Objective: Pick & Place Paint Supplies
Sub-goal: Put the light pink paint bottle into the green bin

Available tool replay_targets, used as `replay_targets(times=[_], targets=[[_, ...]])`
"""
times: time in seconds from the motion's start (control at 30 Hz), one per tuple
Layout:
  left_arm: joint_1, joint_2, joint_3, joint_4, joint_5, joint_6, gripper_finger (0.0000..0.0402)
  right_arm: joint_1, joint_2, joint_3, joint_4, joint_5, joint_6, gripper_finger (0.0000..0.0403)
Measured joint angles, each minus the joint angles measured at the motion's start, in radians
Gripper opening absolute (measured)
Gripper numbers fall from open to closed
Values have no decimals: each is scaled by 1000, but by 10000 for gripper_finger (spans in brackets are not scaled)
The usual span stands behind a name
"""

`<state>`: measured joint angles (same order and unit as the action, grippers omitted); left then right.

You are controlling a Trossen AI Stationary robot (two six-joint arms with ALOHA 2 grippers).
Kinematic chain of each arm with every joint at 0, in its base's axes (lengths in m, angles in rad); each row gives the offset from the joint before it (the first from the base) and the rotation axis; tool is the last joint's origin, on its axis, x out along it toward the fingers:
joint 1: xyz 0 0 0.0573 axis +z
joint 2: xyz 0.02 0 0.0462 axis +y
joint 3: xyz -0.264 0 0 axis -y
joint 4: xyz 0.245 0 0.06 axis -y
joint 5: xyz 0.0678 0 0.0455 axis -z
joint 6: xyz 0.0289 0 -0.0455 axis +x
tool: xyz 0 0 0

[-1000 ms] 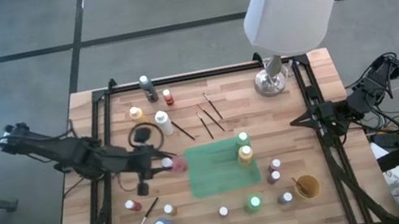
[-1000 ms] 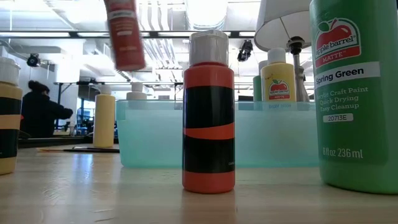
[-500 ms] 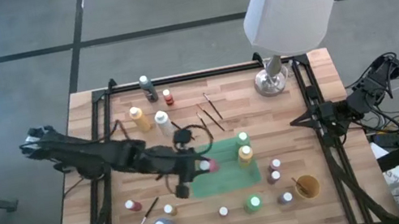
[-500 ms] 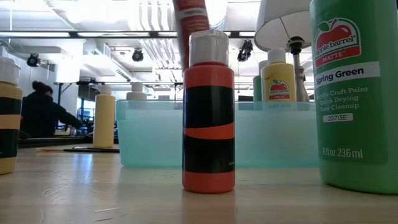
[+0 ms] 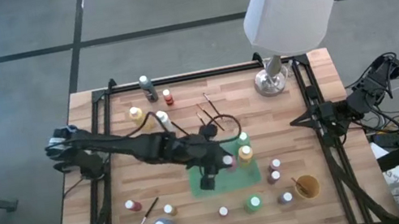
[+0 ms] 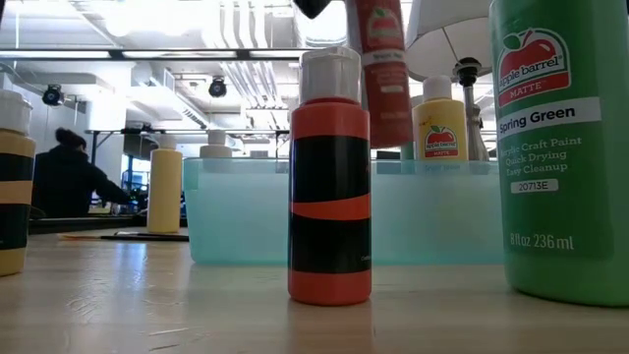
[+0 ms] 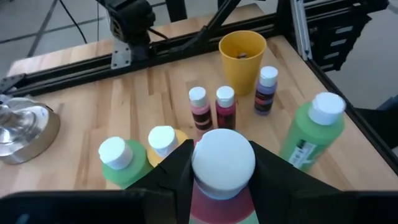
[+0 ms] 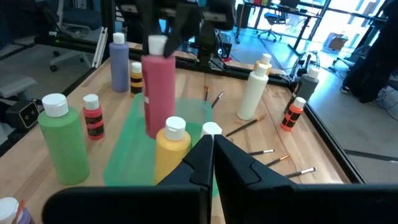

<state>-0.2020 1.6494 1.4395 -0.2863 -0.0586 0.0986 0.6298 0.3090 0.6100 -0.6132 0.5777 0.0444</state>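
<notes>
High view shows the left gripper (image 5: 225, 159) reaching across the table and holding a red paint bottle (image 5: 229, 160) above the green tray (image 5: 219, 176). The fingers are closed on the upper part of this bottle, near its white cap (image 7: 223, 160), and the bottle hangs upright below them. In the right wrist view the same red paint bottle (image 8: 158, 93) is lifted clear of the tray floor, just beside a yellow bottle (image 8: 171, 149) and a spring green bottle (image 5: 243, 138) that already stand in the tray.

I judge the step in hand is to set the bottle down in the tray. To do it well, the arm should go down straight and slowly over a free part of the tray floor, keeping the bottle vertical, and open only when the base touches the floor. The risk is a knock against the yellow bottle, because it stands so close.

Many other bottles and the brushes (image 5: 209, 117) lie on the wood outside the tray, so most of the task is not yet done.

The right gripper (image 5: 301, 120) waits at the right edge of the table, fingers pressed together and holding nothing.
</notes>
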Motion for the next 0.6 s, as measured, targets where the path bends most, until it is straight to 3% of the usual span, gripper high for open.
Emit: replay_targets(times=[0.27,0.6], targets=[[56,51,-4,74,115,-48,124,0,0,0,0,0,0,8],[58,116,-6,137,158,-49,124,0,0,0,0,0,0,8]])
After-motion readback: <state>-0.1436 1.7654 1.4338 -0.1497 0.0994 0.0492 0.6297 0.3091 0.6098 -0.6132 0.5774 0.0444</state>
